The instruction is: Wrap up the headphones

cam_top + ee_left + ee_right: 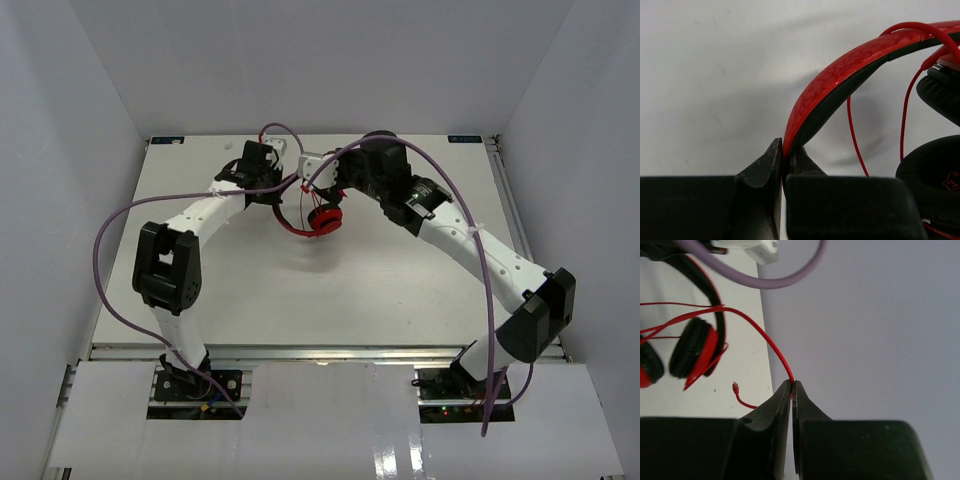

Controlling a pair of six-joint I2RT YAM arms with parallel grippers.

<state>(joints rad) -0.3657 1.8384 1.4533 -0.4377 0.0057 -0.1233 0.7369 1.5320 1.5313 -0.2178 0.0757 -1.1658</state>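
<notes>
**Describer:** Black gripper fingers [760, 170] fill the foreground of both wrist views. The left gripper [782, 160] is pressed together on the middle of the red headband [840, 75]. The right gripper [792, 390] is pinching the thin red cable [765, 340] close to its free plug end [735, 386].

**Reader:** Where are the headphones [322, 220] themselves?

**Describer:** They hang from that headband and seem to be lifted off the white counter [400, 290] beneath it, toward its far side. Both ear cups [695, 352] dangle below the headband, and a few strands of cable already cross over it.

**Reader:** How would they handle?

**Describer:** Probably light. The headband looks glossy, stiff and springy, so it could slip out of a narrow pinch; its lined middle seems a firmer place to hold. The cups would likely swivel and swing when moved. The cable is limp and thin, and might be damaged if jerked. It is best held lightly near the plug and kept gently taut while led around the headband.
</notes>
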